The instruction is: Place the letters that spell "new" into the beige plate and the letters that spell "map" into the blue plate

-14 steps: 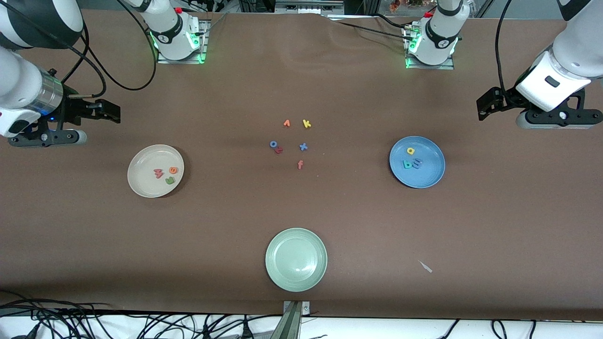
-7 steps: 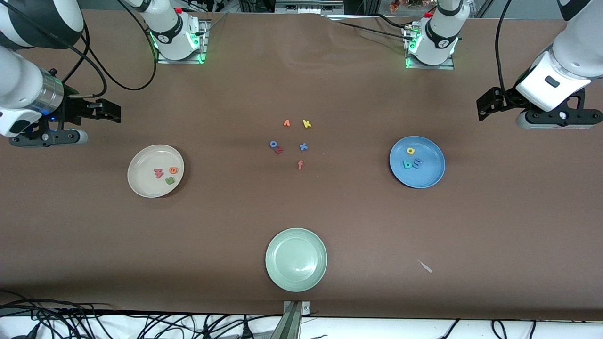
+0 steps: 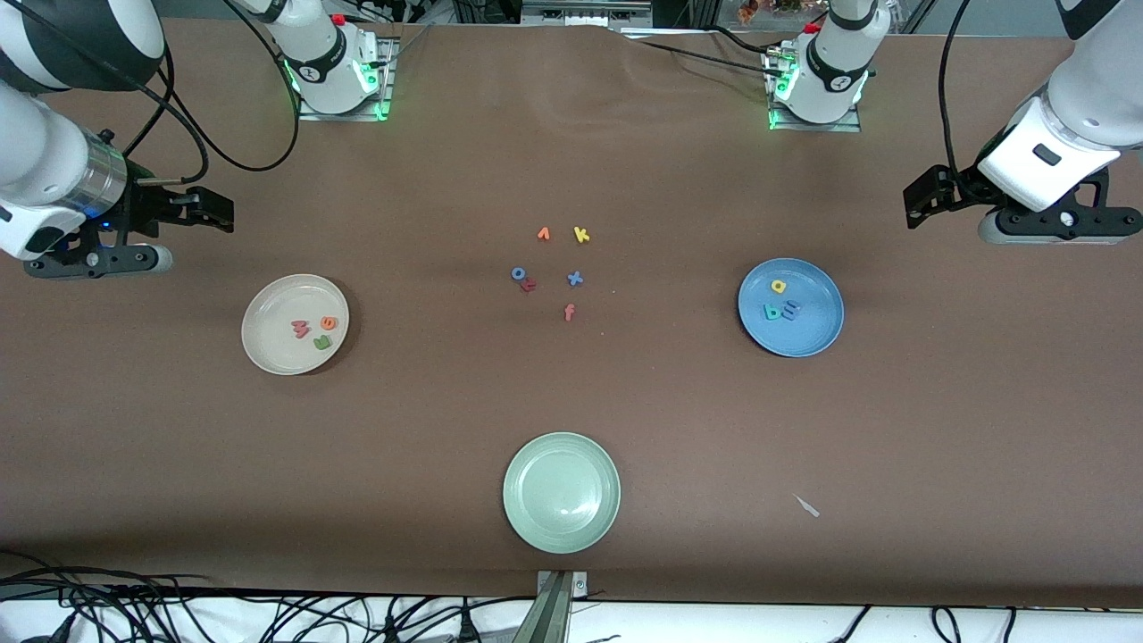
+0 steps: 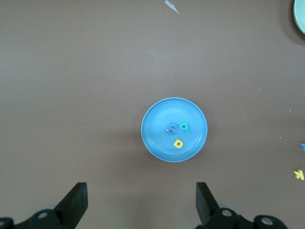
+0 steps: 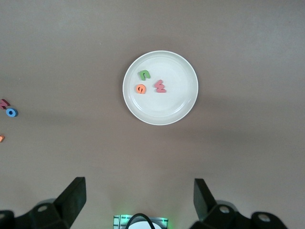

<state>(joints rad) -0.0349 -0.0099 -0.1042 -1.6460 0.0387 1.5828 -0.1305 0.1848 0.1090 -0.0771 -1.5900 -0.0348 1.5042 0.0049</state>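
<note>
The beige plate (image 3: 275,308) lies toward the right arm's end of the table. In it are a pinkish-red w (image 3: 300,329), an orange e (image 3: 329,323) and a green n (image 3: 322,341). The blue plate (image 3: 811,332) lies toward the left arm's end and holds a yellow a (image 3: 779,287), a teal p (image 3: 771,312) and a light-blue m (image 3: 790,310). My right gripper (image 3: 214,212) hangs open and empty over bare table, and its wrist view looks down on the beige plate (image 5: 181,109). My left gripper (image 3: 921,198) hangs open and empty, looking down on the blue plate (image 4: 152,114).
Loose letters lie at mid-table: an orange one (image 3: 543,234), a yellow k (image 3: 581,235), a blue o (image 3: 518,273), a red z (image 3: 529,285), a blue x (image 3: 575,279) and an orange f (image 3: 569,312). A pale green plate (image 3: 561,451) sits nearest the camera, a paper scrap (image 3: 807,505) beside it.
My right gripper has drifted slightly toward the table's middle. The left arm, both plates and all letters have stayed put.
</note>
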